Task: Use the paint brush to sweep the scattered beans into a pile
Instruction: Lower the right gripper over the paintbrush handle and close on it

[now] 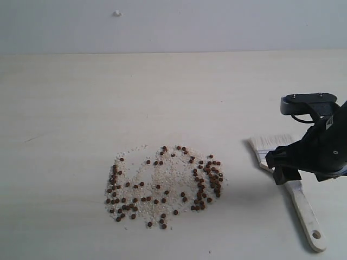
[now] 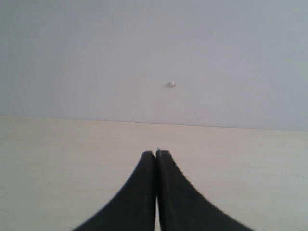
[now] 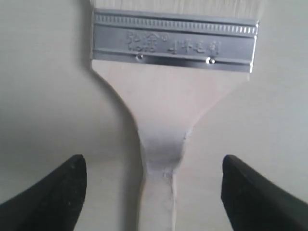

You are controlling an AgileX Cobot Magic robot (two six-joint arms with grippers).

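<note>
Paint brush (image 3: 163, 120) lies untouched between the wide-spread fingers (image 3: 57, 192) of the right gripper (image 3: 154, 162), while the left gripper (image 2: 156, 154) has its fingers pressed together, empty.

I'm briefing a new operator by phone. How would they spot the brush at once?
On the pale table, look right of the beans, under the open right end effector. The brush lies flat there. Nothing else has a wooden handle with a holed end and a silver ferrule.
</note>
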